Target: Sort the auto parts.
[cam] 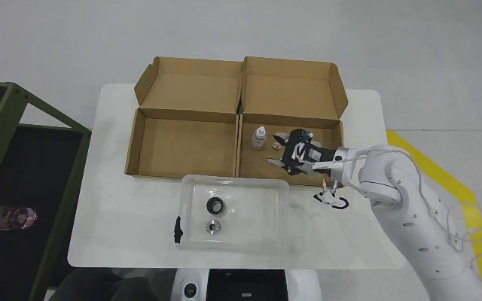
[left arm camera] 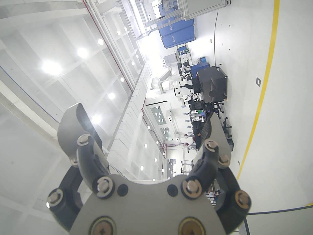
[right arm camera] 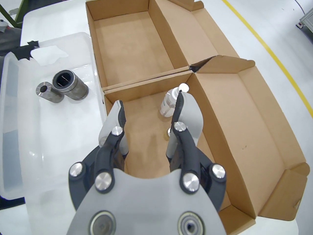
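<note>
My right gripper (cam: 273, 148) (right arm camera: 149, 99) is open and hangs over the right cardboard box (cam: 316, 129) (right arm camera: 146, 128), holding nothing. A small white bottle (cam: 259, 136) (right arm camera: 167, 105) stands upright in that box, just beyond the fingertips. A small silver piece (right arm camera: 168, 131) lies on the box floor, half hidden by one finger. Two metal cylinders sit in the clear plastic tray (cam: 260, 218) (right arm camera: 14, 103): a larger bearing sleeve (cam: 217, 205) (right arm camera: 71, 85) and a smaller one (cam: 214, 226) (right arm camera: 47, 92). My left gripper (left arm camera: 145, 113) is open, empty and aimed up at the hall ceiling.
The left cardboard box (cam: 181, 147) (right arm camera: 132, 40) holds nothing, and both lids stand open at the back. A black scrap (cam: 178, 229) (right arm camera: 24, 51) sits on the tray's left rim. A small black curved thing (cam: 337, 201) lies beside the right arm. A dark green cart (cam: 30, 150) stands left of the table.
</note>
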